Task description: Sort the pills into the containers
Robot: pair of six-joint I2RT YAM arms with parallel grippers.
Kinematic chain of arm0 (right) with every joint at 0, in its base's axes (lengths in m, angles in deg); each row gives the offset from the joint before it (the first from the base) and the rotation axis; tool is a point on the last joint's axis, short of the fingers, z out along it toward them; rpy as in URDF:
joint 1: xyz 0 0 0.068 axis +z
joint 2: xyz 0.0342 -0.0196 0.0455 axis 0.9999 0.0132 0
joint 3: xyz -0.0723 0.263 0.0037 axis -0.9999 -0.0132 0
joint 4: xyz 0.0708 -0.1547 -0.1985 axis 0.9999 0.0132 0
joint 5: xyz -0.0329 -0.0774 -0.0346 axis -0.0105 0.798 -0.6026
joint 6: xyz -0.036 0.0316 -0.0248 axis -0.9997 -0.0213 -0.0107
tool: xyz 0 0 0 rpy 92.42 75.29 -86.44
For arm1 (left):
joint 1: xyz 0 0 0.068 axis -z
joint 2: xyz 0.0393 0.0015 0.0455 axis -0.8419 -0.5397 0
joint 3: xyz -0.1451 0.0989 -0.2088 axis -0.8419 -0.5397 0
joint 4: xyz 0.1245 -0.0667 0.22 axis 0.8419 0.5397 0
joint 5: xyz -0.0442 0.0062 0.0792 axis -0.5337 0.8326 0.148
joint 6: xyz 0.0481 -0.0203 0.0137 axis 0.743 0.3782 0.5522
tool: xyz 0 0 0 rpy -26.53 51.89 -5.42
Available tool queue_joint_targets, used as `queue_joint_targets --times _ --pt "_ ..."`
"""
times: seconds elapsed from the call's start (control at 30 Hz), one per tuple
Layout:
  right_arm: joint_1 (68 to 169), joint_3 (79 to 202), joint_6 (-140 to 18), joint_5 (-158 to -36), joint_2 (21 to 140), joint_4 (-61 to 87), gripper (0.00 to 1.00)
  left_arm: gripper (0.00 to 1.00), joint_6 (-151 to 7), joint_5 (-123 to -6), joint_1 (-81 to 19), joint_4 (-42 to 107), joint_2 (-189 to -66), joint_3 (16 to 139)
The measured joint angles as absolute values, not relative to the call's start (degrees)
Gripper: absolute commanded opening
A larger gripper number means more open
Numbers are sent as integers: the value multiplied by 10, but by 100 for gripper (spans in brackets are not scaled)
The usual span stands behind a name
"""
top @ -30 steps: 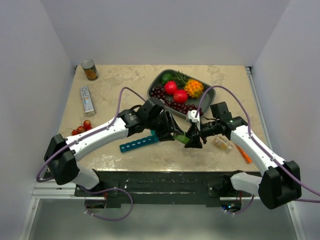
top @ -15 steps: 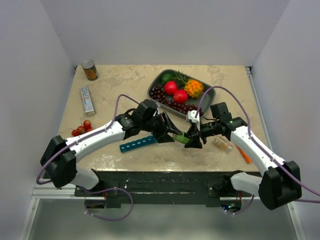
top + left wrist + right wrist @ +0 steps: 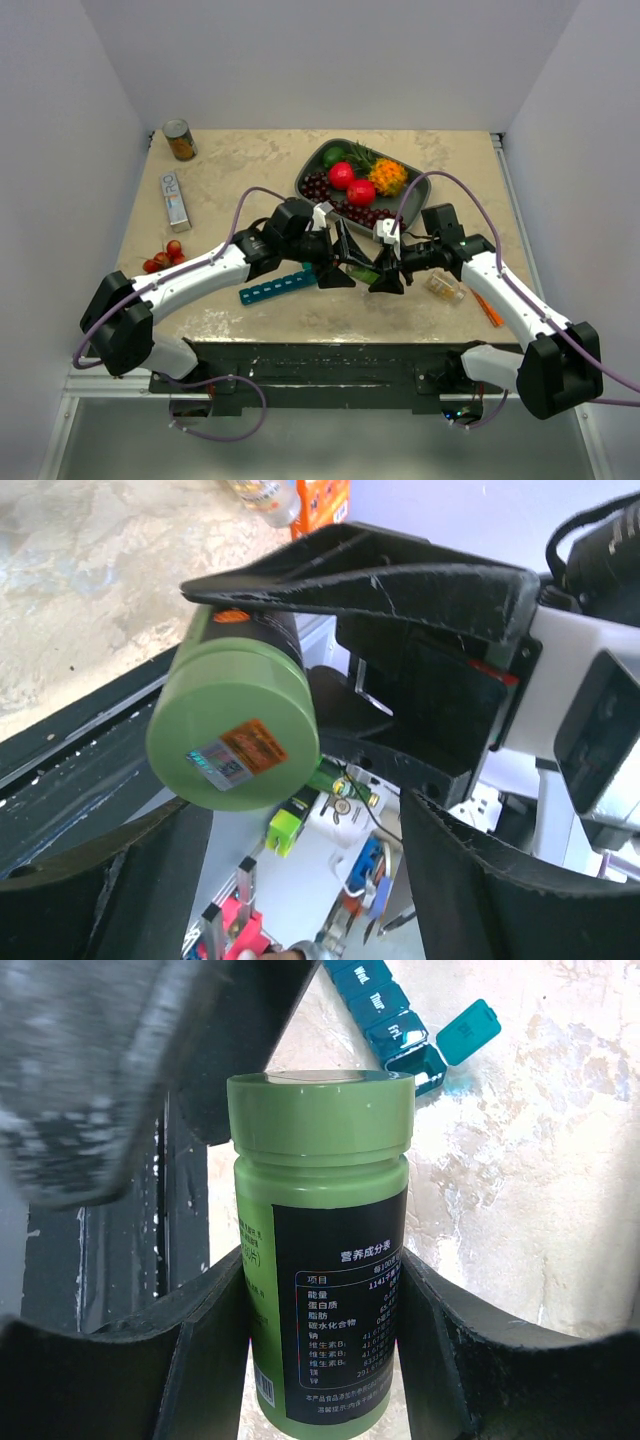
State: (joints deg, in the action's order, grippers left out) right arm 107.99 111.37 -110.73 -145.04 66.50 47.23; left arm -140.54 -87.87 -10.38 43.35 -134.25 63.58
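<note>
My right gripper (image 3: 385, 272) is shut on a green pill bottle (image 3: 362, 272) with a black label and holds it level above the table, cap toward the left arm. In the right wrist view the bottle (image 3: 320, 1250) fills the gap between my fingers (image 3: 210, 1300). My left gripper (image 3: 343, 262) is open, its jaws spread on either side of the cap (image 3: 235, 745) without touching it. The teal pill organizer (image 3: 278, 287) lies on the table left of the bottle, with one end lid (image 3: 468, 1030) flipped open. No loose pills show.
A dark grey fruit tray (image 3: 307, 172) stands behind the grippers. A small clear bottle (image 3: 445, 288) and an orange object (image 3: 488, 308) lie at the right. A can (image 3: 180, 140), a white box (image 3: 176, 198) and tomatoes (image 3: 163, 258) are at the left.
My left gripper has turned a little, and its jaws now stand spread wider. The right gripper and bottle have barely moved.
</note>
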Motion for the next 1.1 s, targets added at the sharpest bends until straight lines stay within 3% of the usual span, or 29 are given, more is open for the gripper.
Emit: queue_joint_targets --times 0.6,1.1 --pt "1080 1114 -1108 -1455 665 470 0 99 -1221 -932 -134 459 -1260 604" --pt "1079 1114 -1116 -1457 665 472 0 99 -850 -917 -139 552 -1145 542"
